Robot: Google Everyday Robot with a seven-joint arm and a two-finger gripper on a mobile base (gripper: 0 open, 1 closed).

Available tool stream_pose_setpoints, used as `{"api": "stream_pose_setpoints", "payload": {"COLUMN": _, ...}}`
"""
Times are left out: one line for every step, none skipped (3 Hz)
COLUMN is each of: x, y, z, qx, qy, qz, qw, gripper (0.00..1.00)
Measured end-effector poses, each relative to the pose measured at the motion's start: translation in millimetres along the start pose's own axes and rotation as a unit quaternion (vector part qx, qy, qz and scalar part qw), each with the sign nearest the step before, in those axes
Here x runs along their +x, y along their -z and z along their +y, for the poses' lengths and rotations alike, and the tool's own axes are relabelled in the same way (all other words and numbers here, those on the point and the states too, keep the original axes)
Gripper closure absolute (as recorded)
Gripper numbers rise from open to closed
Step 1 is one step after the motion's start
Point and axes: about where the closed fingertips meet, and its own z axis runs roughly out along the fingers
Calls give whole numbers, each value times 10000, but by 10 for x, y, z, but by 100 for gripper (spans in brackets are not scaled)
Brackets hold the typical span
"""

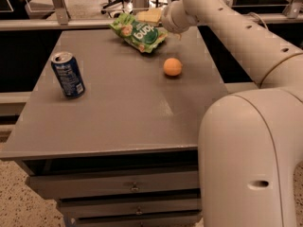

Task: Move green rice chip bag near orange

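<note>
The green rice chip bag (pixel 140 32) lies crinkled at the far edge of the grey table (pixel 118 112), right of its middle. The orange (pixel 173 66) sits on the table in front of the bag and a little to its right, about a bag's width away. My gripper (pixel 149 17) is at the far upper right edge of the bag, touching or just above it, with the white arm reaching in from the right. The bag rests on the table.
A blue soda can (pixel 69 74) stands upright on the left side of the table. My white arm and base (pixel 251 155) fill the lower right. Drawers (pixel 135 186) sit under the table front. A rail and chairs are behind the table.
</note>
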Motion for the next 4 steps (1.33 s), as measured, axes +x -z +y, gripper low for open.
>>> {"api": "stream_pose_setpoints", "payload": {"x": 7, "y": -100, "z": 6, "qx": -33, "qy": -606, "qz": -83, "qw": 9981, "gripper": 0}}
{"api": "stream_pose_setpoints", "payload": {"x": 0, "y": -194, "z": 86, "qx": -193, "qy": -1068, "qz": -195, "qw": 9939, "gripper": 0}}
{"api": "stream_pose_setpoints", "payload": {"x": -30, "y": -269, "z": 218, "qx": -410, "qy": -1367, "qz": -300, "qw": 9893, "gripper": 0}}
{"api": "stream_pose_setpoints", "payload": {"x": -61, "y": -336, "z": 390, "qx": -670, "qy": -1638, "qz": -385, "qw": 9835, "gripper": 3}}
